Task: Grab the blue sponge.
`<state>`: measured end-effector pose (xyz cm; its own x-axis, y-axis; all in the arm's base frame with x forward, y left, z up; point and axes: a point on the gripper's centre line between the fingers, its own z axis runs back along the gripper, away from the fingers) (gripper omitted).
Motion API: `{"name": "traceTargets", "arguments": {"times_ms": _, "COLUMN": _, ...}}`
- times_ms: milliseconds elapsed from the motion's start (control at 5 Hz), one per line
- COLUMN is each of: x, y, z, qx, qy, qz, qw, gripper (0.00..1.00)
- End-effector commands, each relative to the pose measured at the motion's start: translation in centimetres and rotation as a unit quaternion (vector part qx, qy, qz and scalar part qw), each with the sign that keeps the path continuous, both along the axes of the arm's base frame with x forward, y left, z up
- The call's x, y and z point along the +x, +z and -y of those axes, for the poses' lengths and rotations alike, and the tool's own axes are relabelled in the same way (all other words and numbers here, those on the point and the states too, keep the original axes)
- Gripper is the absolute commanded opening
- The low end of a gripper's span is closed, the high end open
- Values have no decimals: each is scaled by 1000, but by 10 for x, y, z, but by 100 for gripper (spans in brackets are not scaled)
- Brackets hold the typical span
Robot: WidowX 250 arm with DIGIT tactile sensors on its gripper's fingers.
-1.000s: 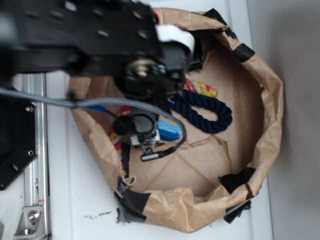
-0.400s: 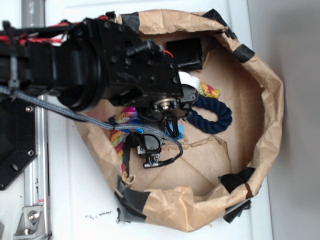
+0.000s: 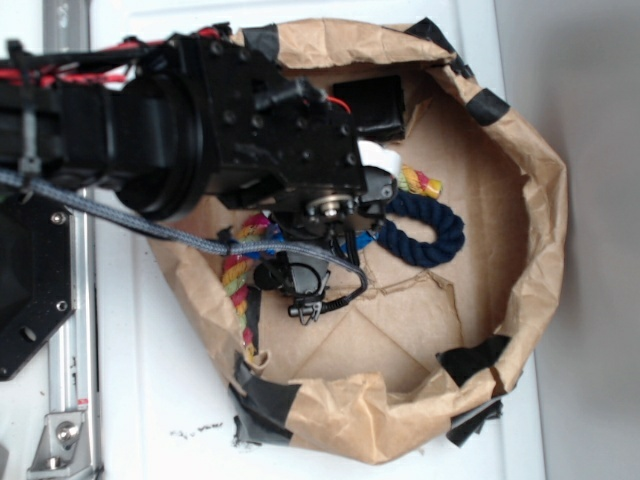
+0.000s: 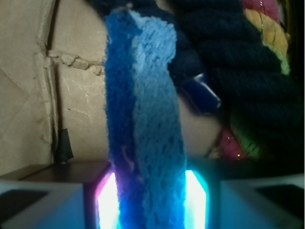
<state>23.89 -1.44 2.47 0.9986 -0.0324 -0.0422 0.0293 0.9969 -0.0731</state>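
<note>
Blue sponge (image 4: 143, 138) stands on edge between the two lit finger pads (image 4: 106, 200) in the wrist view, both pads pressed against its sides; the gripper (image 4: 145, 202) is clamped on it. Left of it lies the creased cardboard floor (image 4: 28, 86) of the paper-walled bin (image 3: 530, 200). Right of it lie the navy rope (image 4: 224, 62) and a multicoloured rope (image 4: 267, 28). In the exterior view the arm hides the sponge almost wholly. Judgement: the grasp step is in hand, with closure made. The next move calls for a straight lift, keeping clear of the navy rope close alongside.
</note>
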Motion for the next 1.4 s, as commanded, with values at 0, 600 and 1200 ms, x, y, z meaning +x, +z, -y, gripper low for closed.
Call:
{"name": "traceTargets", "arguments": {"times_ms": 0, "x": -11, "y": 59, "z": -14, "qx": 11, "qy": 16, "qz": 81, "qw": 997, "gripper": 0}}
{"name": "traceTargets", "arguments": {"times_ms": 600, "x": -49, "y": 166, "z": -38, "qx": 9, "qy": 94, "qz": 107, "qw": 990, "gripper": 0}}
{"name": "traceTargets", "arguments": {"times_ms": 1200, "x": -14, "y": 155, "z": -22, "qx": 42, "qy": 99, "qz": 30, "qw": 994, "gripper": 0}}
